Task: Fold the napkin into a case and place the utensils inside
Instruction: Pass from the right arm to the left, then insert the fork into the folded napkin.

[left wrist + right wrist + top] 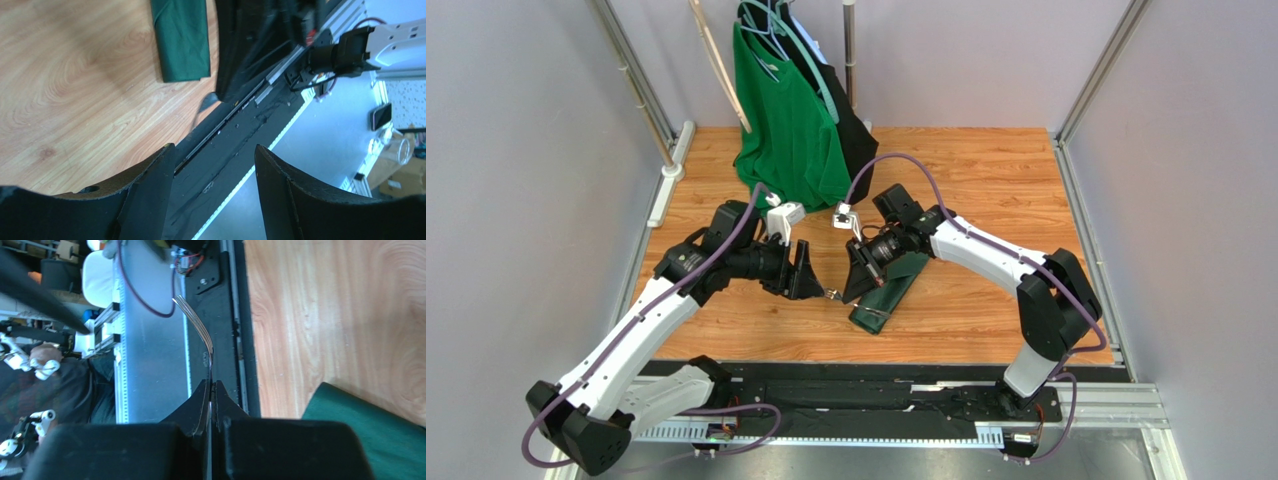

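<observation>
Two grippers are facing each other over the middle of the wooden table (pixel 996 190). The right gripper (pixel 211 388) is pinching the fork (pixel 196 322) at its neck, with its fingers pressed together on the thin metal and the tines curving out beyond the fingertips. The left gripper (pixel 215 150) is hovering just beside it, its fingers spread apart with nothing between them. The case (pixel 888 293), the dark green cloth folded into a narrow pouch, is lying flat on the wood partly under the right gripper, slanting toward the near edge. The fork's tines are hanging just left of the case's near end, outside it, between the two grippers' tips, while its handle reaches right, above that end.
</observation>
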`<action>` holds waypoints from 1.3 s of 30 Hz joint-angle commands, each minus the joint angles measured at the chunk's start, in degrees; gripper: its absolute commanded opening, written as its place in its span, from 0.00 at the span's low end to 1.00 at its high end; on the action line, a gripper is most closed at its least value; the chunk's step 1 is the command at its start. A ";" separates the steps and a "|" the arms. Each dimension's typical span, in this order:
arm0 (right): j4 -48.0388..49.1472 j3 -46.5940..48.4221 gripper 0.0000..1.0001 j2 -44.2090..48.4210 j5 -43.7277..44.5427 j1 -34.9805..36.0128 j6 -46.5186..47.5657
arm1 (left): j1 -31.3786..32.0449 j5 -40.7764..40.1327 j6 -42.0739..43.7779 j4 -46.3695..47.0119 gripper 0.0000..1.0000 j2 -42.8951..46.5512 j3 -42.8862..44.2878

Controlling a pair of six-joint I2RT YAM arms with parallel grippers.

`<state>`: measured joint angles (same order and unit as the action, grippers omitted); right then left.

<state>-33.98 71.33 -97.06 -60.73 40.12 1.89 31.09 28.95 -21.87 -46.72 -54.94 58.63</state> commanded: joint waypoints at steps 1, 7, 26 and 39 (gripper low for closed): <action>1.01 -0.40 0.00 4.33 -7.73 -0.57 -0.04 | -0.24 4.44 4.11 0.93 0.68 -2.63 0.96; 1.63 -0.32 0.00 4.86 -8.88 -0.48 -0.31 | -0.33 9.19 5.17 1.80 0.62 -6.76 0.43; 17.23 -21.73 0.65 27.34 39.10 -13.31 -40.53 | 0.37 -10.57 -35.86 40.46 0.00 13.09 -28.55; 62.79 -39.34 0.82 26.68 54.48 4.17 -62.09 | 3.71 -19.90 -48.79 49.10 0.00 17.14 -36.22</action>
<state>13.08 29.30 -66.46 -14.87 41.50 -55.35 34.48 10.92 -65.65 -3.38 -38.37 23.05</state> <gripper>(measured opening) 0.835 0.008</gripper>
